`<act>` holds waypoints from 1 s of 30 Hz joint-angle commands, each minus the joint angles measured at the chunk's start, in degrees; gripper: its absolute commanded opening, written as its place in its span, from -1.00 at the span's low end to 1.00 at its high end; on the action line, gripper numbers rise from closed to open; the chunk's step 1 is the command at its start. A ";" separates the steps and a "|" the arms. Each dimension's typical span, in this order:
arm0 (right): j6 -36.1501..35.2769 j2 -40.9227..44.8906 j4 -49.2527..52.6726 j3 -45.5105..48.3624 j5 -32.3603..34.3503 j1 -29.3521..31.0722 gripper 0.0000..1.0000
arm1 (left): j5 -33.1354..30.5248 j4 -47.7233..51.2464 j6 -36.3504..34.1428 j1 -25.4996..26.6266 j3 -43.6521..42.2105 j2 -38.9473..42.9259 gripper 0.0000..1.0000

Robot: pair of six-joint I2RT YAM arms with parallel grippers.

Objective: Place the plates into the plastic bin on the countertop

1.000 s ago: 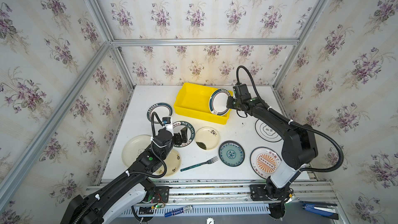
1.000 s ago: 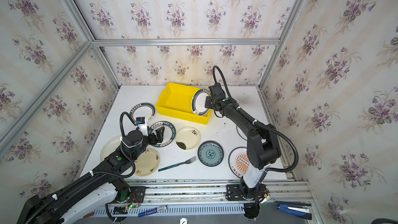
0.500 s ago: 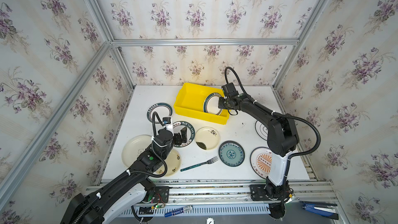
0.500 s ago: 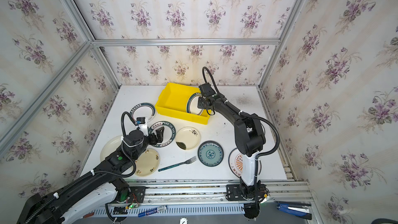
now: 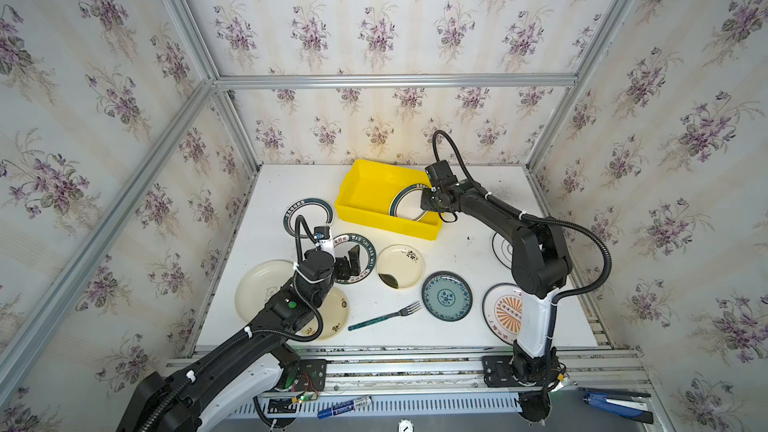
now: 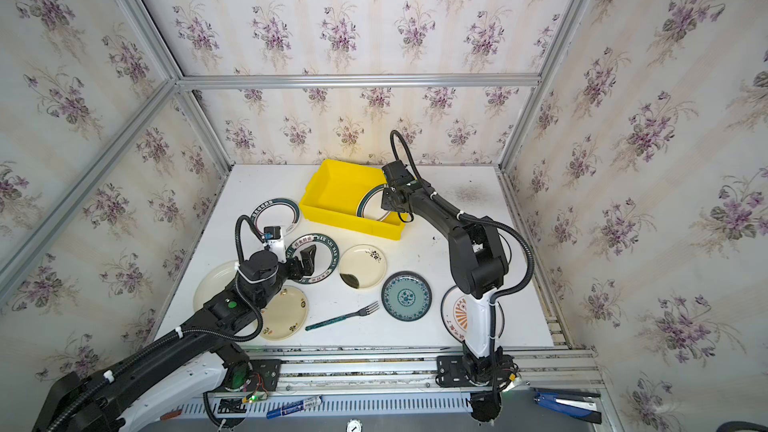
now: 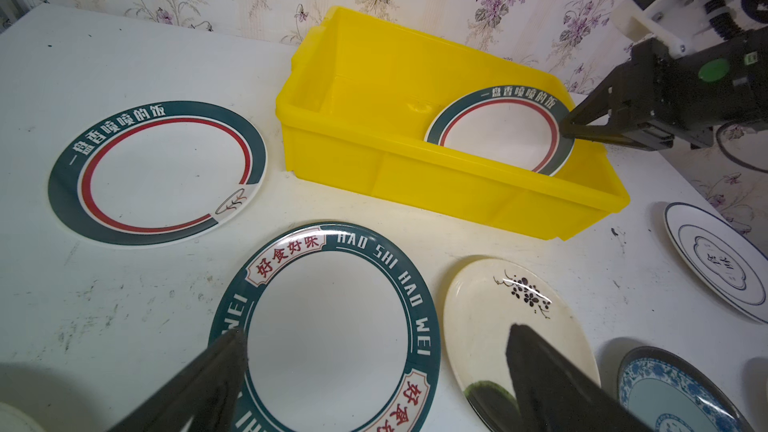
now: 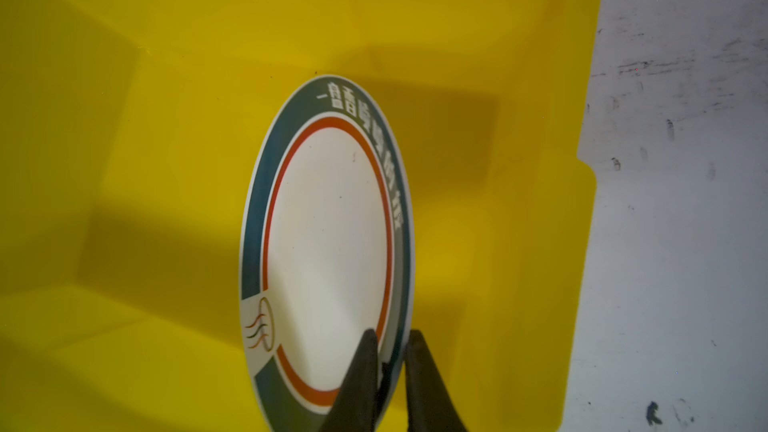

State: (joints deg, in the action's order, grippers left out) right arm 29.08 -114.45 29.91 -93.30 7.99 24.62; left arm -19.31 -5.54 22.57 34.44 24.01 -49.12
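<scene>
One plate (image 5: 409, 204) aslant in plastic bin (image 5: 386, 224)

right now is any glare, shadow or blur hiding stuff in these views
Right wrist view: the right tool is dark and soft near the lens, and a broad shadow crosses the plastic bin floor. Left wrist view: the left tool is blurred, with small glare on the cream plate. Both top views: even light, nothing hidden.
</scene>
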 commanded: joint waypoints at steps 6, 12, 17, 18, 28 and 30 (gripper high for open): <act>-0.25 -0.07 0.00 -0.78 1.19 0.08 -0.61 | -1.08 -0.44 -0.14 -0.07 0.59 0.17 0.99; -1.19 1.62 -0.27 -0.57 1.42 0.08 -0.48 | -1.34 -0.26 -0.08 -0.03 0.57 0.17 0.99; -3.96 7.50 0.15 1.31 6.66 -0.37 -0.09 | -1.50 0.00 0.01 -0.03 0.67 0.25 0.99; -4.84 9.22 -0.55 2.63 6.74 -1.10 -0.01 | -1.45 0.10 0.03 -0.07 0.69 0.41 0.99; -0.41 30.37 -5.47 26.99 -2.53 -21.15 0.44 | 3.15 0.29 0.68 -0.03 0.46 3.24 0.99; 1.35 35.23 -7.37 33.48 -4.65 -25.67 0.59 | 4.67 -0.10 1.01 0.01 0.34 3.09 0.99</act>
State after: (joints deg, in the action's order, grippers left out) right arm 27.31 -83.44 25.74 -64.62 6.44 2.57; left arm -17.02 -4.89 22.70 34.44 24.10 -46.09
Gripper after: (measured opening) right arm 0.802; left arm 0.996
